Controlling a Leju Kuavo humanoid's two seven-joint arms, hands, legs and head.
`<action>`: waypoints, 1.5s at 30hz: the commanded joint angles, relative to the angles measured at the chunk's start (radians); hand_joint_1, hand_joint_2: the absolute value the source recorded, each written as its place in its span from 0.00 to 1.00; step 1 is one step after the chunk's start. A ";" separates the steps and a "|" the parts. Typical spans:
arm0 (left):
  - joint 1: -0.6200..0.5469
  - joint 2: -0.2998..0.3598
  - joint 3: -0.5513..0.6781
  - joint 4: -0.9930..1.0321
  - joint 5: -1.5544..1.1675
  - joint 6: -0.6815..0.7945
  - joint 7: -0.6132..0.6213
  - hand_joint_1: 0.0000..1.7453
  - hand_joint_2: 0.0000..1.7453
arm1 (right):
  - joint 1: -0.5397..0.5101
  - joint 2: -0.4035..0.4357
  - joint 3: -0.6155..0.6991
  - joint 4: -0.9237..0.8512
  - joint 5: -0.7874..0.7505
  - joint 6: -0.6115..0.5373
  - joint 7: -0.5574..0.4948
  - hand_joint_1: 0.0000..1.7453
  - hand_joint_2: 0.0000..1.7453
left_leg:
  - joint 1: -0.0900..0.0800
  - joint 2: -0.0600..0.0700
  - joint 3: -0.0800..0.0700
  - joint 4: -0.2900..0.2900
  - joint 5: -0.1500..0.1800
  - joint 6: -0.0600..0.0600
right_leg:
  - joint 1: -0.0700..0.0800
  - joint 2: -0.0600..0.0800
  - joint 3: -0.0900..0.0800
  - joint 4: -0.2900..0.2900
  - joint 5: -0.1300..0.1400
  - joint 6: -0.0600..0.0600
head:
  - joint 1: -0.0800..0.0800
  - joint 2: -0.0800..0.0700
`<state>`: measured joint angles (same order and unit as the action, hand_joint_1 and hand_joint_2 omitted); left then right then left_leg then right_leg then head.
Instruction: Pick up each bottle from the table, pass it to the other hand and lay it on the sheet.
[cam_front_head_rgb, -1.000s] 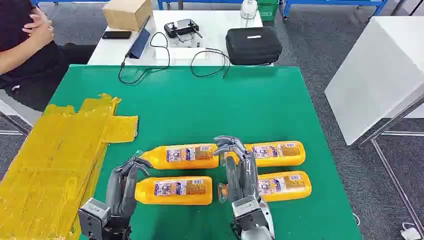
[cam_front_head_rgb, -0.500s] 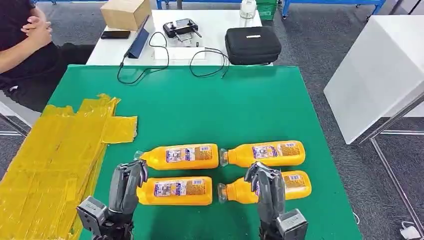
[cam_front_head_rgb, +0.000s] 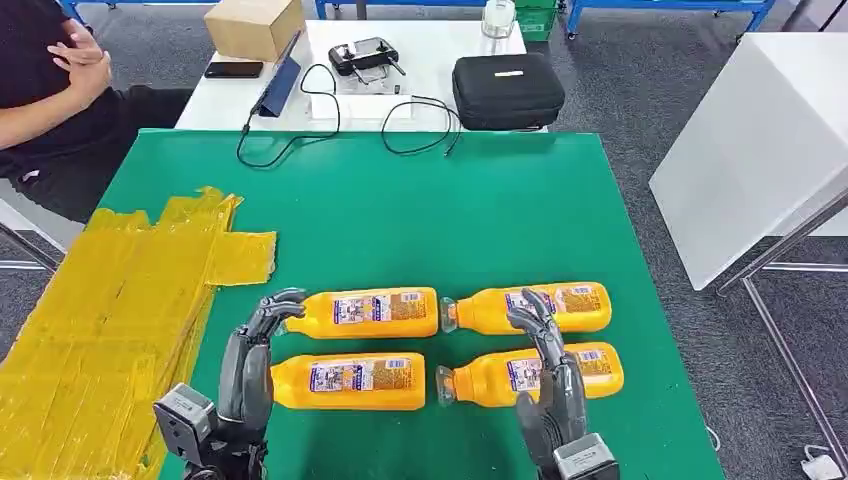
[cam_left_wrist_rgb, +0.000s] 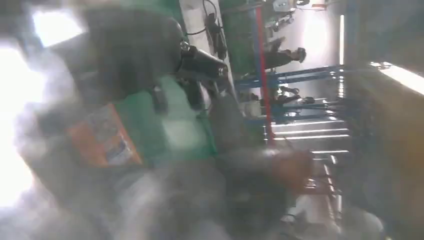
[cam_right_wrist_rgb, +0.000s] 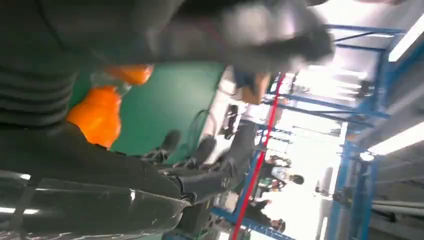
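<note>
- I look down on the green desk (cam_front_head_rgb: 400, 210). The crumpled yellow sheet (cam_front_head_rgb: 110, 310) covers its left side and carries no bottle.
- Four orange bottles lie flat in two rows near me: far-left bottle (cam_front_head_rgb: 365, 312), far-right bottle (cam_front_head_rgb: 535, 308), near-left bottle (cam_front_head_rgb: 345, 381), near-right bottle (cam_front_head_rgb: 530, 374).
- I judge I am at the first pickup; nothing is lifted yet.
- My right hand (cam_front_head_rgb: 550, 370) hangs over the near-right bottle, fingers apart, grasping nothing. It sat lower and more curled half a second ago.
- My left hand (cam_front_head_rgb: 252, 360) is released too, beside the left bottles' caps, fingers reaching further forward than before.
- Next, I must lower one hand and close it round a bottle's body.
</note>
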<state>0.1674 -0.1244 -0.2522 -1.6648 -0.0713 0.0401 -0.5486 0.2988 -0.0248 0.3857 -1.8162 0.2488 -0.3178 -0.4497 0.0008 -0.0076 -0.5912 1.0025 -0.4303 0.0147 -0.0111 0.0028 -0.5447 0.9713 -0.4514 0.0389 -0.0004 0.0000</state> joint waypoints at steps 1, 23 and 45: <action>-0.011 -0.003 0.021 0.030 0.007 -0.023 -0.007 0.00 0.00 | 0.028 -0.118 0.048 -0.037 0.118 -0.064 0.120 0.00 1.00 | 0.000 0.000 0.002 0.000 -0.001 0.000 | 0.000 0.000 0.002 -0.001 0.000 -0.001 | 0.000 0.000; -0.017 -0.020 0.054 0.044 -0.010 -0.035 -0.009 0.00 0.00 | 0.050 -0.202 -0.015 -0.055 0.278 -0.062 0.271 0.00 1.00 | 0.000 0.000 0.002 0.000 0.000 -0.001 | 0.000 -0.001 0.002 -0.001 0.000 -0.001 | 0.000 0.000; -0.068 -0.034 0.110 0.101 0.010 -0.100 0.008 0.00 0.00 | -0.054 -0.408 -0.100 0.079 0.350 0.283 0.420 0.00 1.00 | 0.000 0.001 0.003 -0.001 0.000 0.000 | 0.000 0.000 0.003 -0.002 0.001 0.000 | 0.000 0.000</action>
<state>0.1332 -0.1480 -0.1927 -1.6457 -0.0717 -0.0538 -0.5482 0.2971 -0.3444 0.3193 -1.8224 0.5901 -0.1066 -0.0561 0.0005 -0.0078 -0.5909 1.0030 -0.4300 0.0152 -0.0112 0.0028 -0.5440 0.9711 -0.4510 0.0395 -0.0004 0.0000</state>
